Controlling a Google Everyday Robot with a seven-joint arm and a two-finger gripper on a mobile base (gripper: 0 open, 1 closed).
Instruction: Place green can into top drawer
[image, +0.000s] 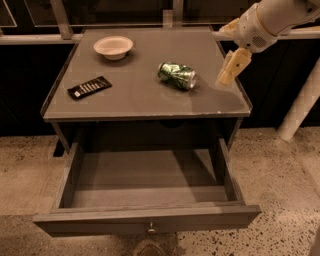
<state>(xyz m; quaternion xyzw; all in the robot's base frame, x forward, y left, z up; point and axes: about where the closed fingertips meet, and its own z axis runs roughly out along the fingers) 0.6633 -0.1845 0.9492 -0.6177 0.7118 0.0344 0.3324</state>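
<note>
The green can (176, 75) lies on its side, dented, on the right half of the grey tabletop (135, 100). The top drawer (147, 217) below is pulled fully out, its inside bare, with a small knob at the front centre. My gripper (228, 47) hangs at the table's right edge, just right of the can and well above the surface. It is open and empty, with one pale finger (233, 66) pointing down toward the tabletop and the other higher up near the wrist.
A pale bowl (113, 46) stands at the back left of the tabletop. A flat black remote-like bar (89, 87) lies at the left. A white post (300, 102) stands on the floor to the right. A rail runs behind the table.
</note>
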